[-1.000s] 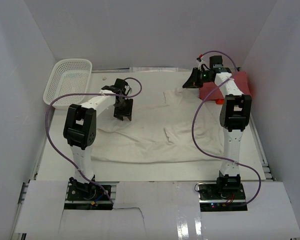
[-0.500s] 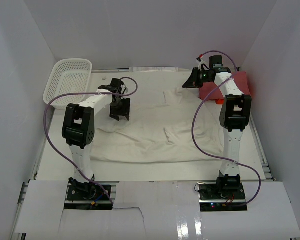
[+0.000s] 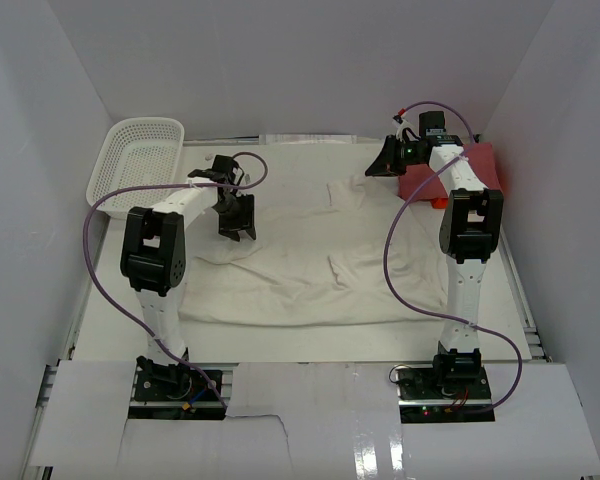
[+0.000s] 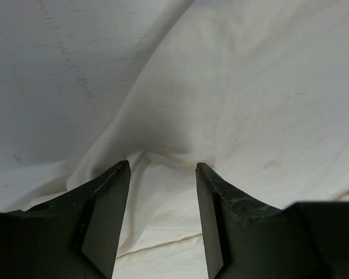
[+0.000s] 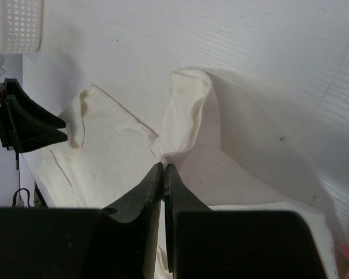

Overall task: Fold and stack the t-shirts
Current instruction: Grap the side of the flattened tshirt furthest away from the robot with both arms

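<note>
The cream-white t-shirt (image 3: 310, 265) lies spread and wrinkled across the middle of the table. It fills most of the left wrist view (image 4: 250, 87) and shows in the right wrist view (image 5: 110, 145). My left gripper (image 3: 237, 218) is open just above the shirt's far left edge, with cloth between its fingers (image 4: 163, 165). My right gripper (image 3: 382, 162) is shut on the shirt's far right corner, where the cloth runs up into its tips (image 5: 163, 165). The red t-shirt (image 3: 460, 172) lies bunched at the far right, behind the right arm.
A white mesh basket (image 3: 140, 160) stands at the far left corner and also shows in the right wrist view (image 5: 14, 23). White walls close in the table on the left, right and back. Purple cables loop from both arms.
My left gripper has moved a little back and to the left over the shirt's edge. The right arm has not moved.
</note>
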You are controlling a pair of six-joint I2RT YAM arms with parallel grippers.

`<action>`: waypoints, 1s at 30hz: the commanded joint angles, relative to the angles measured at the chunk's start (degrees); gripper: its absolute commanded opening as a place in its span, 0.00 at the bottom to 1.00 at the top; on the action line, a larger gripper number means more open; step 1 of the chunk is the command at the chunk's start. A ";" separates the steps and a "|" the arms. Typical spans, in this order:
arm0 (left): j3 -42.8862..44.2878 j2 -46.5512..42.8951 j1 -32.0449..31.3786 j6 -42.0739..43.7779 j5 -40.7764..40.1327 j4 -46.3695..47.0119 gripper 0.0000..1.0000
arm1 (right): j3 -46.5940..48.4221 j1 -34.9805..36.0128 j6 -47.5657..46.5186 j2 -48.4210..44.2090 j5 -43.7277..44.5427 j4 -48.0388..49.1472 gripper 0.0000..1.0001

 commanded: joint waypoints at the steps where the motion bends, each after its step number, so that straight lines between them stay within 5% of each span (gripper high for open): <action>1: 0.38 -1.11 -0.28 0.78 4.13 0.71 0.59 | 1.02 -0.35 -0.97 -2.39 -1.37 0.03 0.08; 7: -0.76 -1.02 -0.19 0.95 5.01 0.71 0.55 | 1.02 -0.26 -0.97 -2.30 -1.37 -0.05 0.08; 11: -0.85 -0.76 -0.19 0.69 3.79 0.71 0.40 | 1.03 -0.26 -1.06 -2.56 -1.46 -0.05 0.08; 16: -0.67 -0.32 -0.19 0.60 3.78 0.45 0.37 | 1.02 -0.26 -1.06 -2.74 -1.46 -0.14 0.08; 20: -0.67 0.38 -0.19 0.60 3.87 -0.08 0.40 | 1.02 -0.35 -1.15 -2.74 -1.46 -0.14 0.08; 21: -0.59 0.64 -0.28 0.51 3.70 -0.34 0.54 | 0.94 -0.26 -1.15 -2.74 -1.46 -0.14 0.08; 23: -0.41 1.00 -0.19 0.25 2.64 -0.96 0.61 | 0.94 -0.26 -1.15 -2.74 -1.46 -0.14 0.08; 30: -0.67 1.79 -0.19 0.34 3.43 -1.05 0.52 | 0.94 -0.26 -1.15 -2.74 -1.46 -0.23 0.08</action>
